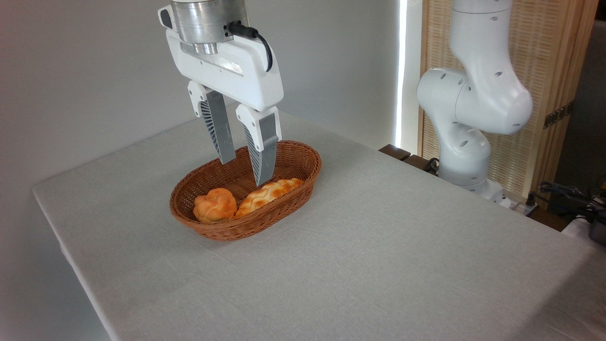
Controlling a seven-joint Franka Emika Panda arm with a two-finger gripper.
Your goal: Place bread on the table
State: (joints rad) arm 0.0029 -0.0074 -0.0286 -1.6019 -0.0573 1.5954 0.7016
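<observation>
Tabletop with 1 wicker basket (303, 163), oval and brown, resting on the cloth-covered table (378, 246). The basket holds 2 baked items: 1 round knotted bread (215, 204) at its near-left end and 1 longer braided loaf (270, 193) just right of it, the 2 touching. 1 gripper (244, 170) hangs above the basket's middle, its 2 ribbed fingers (219, 128) apart and holding nothing. The arm's white base (466, 142) stands at the far right.

Single fixed camera, raised, beyond one corner of the grey-white cloth-covered table (378, 265). It looks obliquely down across the surface, at close range.
</observation>
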